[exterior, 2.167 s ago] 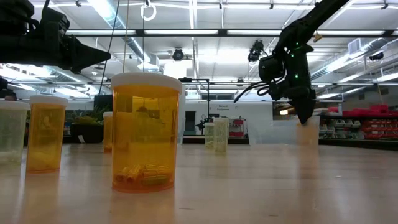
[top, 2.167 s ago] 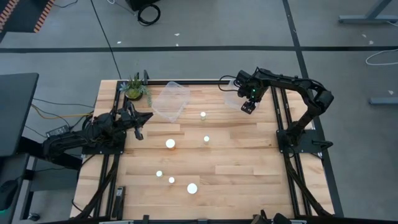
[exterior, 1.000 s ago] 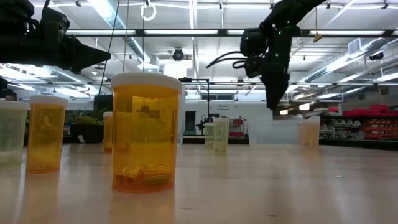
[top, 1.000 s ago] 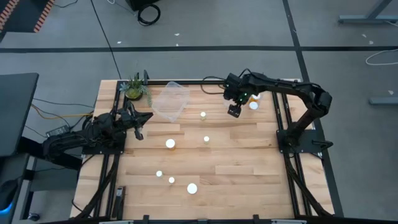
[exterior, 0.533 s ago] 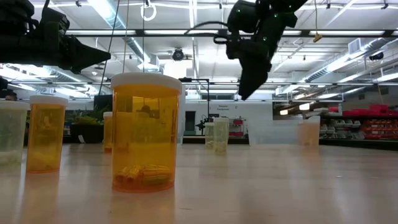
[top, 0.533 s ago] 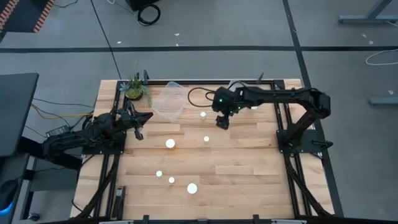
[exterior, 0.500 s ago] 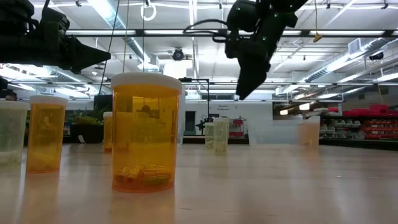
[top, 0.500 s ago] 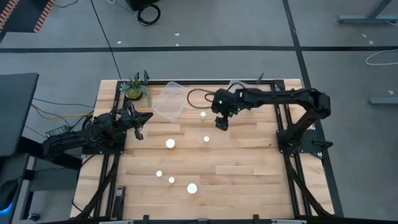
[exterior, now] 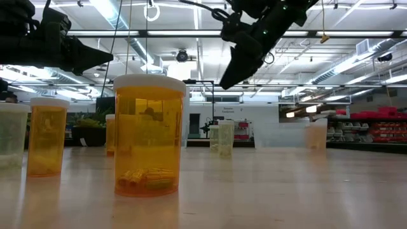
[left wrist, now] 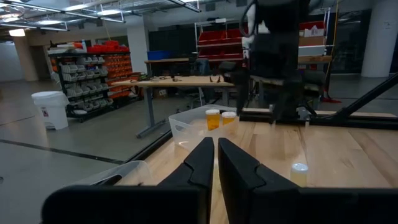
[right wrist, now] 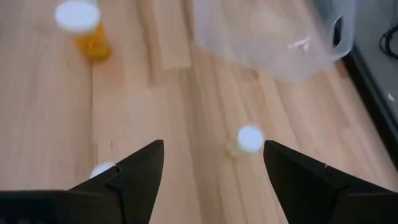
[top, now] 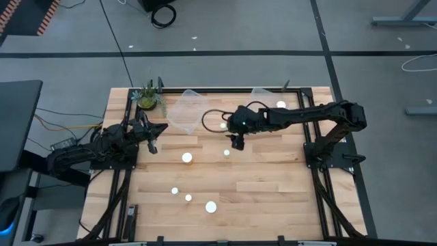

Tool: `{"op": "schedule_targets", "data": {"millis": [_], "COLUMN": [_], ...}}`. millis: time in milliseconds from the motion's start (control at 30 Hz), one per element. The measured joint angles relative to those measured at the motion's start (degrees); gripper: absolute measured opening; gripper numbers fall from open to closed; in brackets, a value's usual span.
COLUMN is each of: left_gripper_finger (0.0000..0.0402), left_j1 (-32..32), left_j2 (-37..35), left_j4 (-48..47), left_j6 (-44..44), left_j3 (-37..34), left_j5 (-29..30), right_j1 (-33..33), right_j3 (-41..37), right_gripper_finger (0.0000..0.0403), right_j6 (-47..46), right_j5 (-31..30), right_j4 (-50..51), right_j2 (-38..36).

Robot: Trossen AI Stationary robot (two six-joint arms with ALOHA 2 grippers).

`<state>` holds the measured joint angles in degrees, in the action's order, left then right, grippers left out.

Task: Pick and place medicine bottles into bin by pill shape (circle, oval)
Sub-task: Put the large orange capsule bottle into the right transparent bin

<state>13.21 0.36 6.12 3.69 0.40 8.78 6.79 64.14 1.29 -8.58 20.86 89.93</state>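
R pincer [top: 236, 141] moved to mid-table — spread, empty, L pincer [top: 151, 145] pressed together, wood tabletop [top: 273, 184]

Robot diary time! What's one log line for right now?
right gripper: open, empty, above table near medicine bottles | left gripper: shut, waiting at left edge | left clear bin: empty

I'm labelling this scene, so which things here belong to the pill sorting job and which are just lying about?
Belongs to the job:
medicine bottles
clear bin on the left
clear bin on the right
right gripper, open above the table's middle
left gripper, shut, waiting at the left edge

Just lying about:
potted plant
cables on the floor
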Motion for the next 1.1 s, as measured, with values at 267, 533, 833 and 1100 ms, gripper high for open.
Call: {"op": "schedule_targets", "data": {"millis": [267,533,833,1100], "left_gripper_finger": [0.003,0.003,0.003,0.0004], "left_j1": [0.0,0.0,0.1,0.0], "left_j2": [0.0,0.0,0.0,9.2], "left_j4": [-0.1,-0.1,0.9,1.2], "left_j6": [0.0,-0.5,-23.5,-36.0], "left_j3": [0.0,0.0,0.0,3.0], "left_j5": [0.0,0.0,0.0,-4.0], "right_j1": [-0.9,-1.0,-1.3,-1.3], "right_j3": [-7.0,-23.2,-34.9,-44.4], "right_gripper_finger": [0.0282,0.0282,0.0282,0.0282], "right_j6": [0.9,-0.4,-5.9,-11.5], "right_j5": [-1.2,-1.5,-1.6,-4.0], "right_j4": [-1.7,-16.5,-19.0,-25.5], "right_j2": [-5.7,-20.1,-38.0,-47.2]}}
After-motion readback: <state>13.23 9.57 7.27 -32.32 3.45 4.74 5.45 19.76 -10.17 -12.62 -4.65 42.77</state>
